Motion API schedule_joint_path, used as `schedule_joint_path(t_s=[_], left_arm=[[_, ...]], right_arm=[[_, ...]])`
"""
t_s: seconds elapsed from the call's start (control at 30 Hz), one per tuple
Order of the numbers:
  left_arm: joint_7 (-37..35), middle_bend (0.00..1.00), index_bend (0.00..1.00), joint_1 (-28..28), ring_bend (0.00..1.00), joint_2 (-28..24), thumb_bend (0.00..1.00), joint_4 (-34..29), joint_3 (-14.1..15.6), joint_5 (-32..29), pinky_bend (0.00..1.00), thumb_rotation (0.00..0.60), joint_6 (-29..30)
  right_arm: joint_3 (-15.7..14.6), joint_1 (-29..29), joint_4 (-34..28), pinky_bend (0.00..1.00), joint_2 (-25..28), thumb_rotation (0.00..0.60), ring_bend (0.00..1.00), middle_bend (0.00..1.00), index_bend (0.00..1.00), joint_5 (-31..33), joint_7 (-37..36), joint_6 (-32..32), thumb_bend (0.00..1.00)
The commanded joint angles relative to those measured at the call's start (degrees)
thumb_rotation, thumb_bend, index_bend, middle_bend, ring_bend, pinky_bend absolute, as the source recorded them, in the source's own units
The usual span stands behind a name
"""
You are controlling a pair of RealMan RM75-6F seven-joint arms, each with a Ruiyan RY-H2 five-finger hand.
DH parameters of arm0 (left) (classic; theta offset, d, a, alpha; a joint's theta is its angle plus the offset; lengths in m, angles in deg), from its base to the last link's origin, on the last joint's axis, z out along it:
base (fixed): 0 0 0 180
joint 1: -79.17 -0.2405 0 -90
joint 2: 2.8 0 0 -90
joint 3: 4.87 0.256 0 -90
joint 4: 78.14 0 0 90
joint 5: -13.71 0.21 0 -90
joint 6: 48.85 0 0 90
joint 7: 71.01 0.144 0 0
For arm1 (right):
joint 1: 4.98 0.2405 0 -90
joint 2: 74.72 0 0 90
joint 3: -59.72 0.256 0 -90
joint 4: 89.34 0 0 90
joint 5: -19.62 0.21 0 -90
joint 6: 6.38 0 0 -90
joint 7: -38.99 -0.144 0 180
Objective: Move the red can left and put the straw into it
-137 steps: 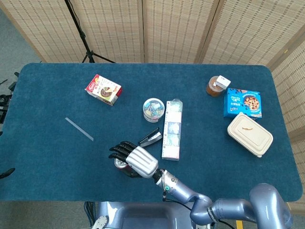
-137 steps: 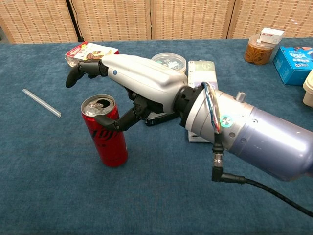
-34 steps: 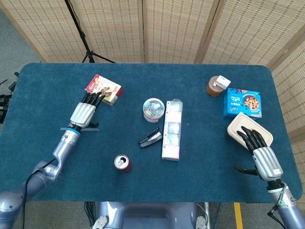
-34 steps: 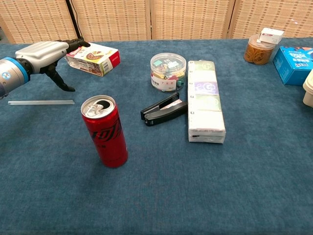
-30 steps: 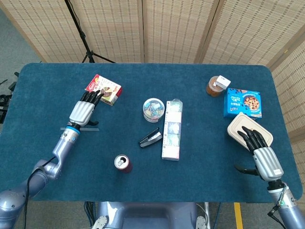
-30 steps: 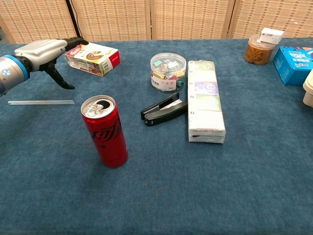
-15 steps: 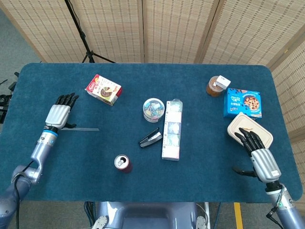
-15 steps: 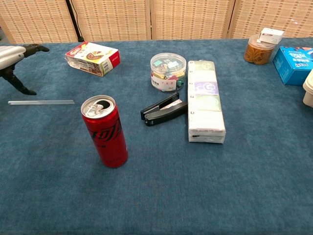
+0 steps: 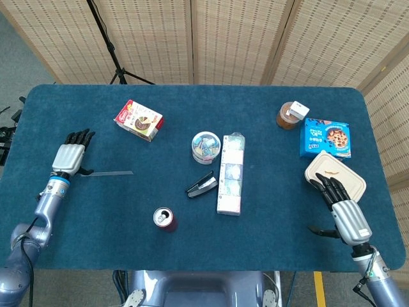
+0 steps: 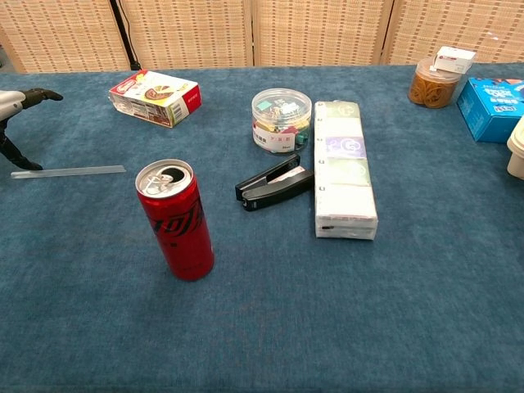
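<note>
On the blue carpeted worktop (image 9: 275, 211) we see a cluster of things at the centre: a round clear tub of coloured clips (image 9: 206, 146), a long white pack of tissue packets (image 9: 231, 173) lying along the 12-to-6 line, and a black stapler (image 9: 201, 186) touching the pack's left side. At 11 o'clock from that cluster lies a red-and-white snack box (image 9: 138, 119). Toward 2 o'clock stand a brown jar with a white tag (image 9: 290, 115), a blue biscuit box (image 9: 325, 138) and a beige lidded food container (image 9: 335, 179).

The red drink can (image 10: 175, 218) stands upright at 7 o'clock from the stapler, its opened top facing up; nothing lies between it and the straw.

The clear plastic straw (image 9: 107, 173) lies flat at 10 o'clock from the can, well apart from it, its long axis running 9 to 3.

Our left robot hand (image 9: 69, 157) is at the straw's 9 o'clock end, fingers stretched out and apart, holding nothing; whether the thumb touches the straw we cannot tell. Our right robot hand (image 9: 345, 213) hovers at the worktop's 4 o'clock edge, fingers spread, empty, its fingertips near the food container.
</note>
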Motion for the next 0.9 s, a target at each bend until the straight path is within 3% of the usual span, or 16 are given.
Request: schedule_joint_path(t_s=[0.03,0.47,0.7,0.9], left_arm=[[0.0,0.0,0.0,0.1,0.0,0.2,0.0,0.5,0.3,0.3,0.0,0.6,-0.4],[-0.1,0.0,0.0,-1.7,0.0,-3.3,0.0,-4.0,5.2,4.9,0.0,0.6,2.2],[1.2,0.0,0.0,-3.0,0.0,-4.5,0.0,-6.5,5.0,5.1,0.0,0.6,7.8],[1.7,0.0,0.0,-3.3,0.0,-6.1,0.0,-8.4,5.1,5.2,0.0,0.6,8.6]], right_arm=[[0.0,0.0,0.0,0.0,0.0,0.6,0.0,0.0,0.0,0.0,0.0,0.0,0.0],[0.3,-0.2,-0.1,0.0,0.4,0.6,0.0,0.0,0.0,0.2,-0.7,0.3,0.0],[0.4,-0.2,0.0,0.0,0.6,0.6,0.0,0.0,0.0,0.1,-1.0,0.3,0.0],[0.6,-0.2,0.0,0.0,0.7,0.6,0.0,0.0,0.0,0.2,-1.3,0.4,0.0]])
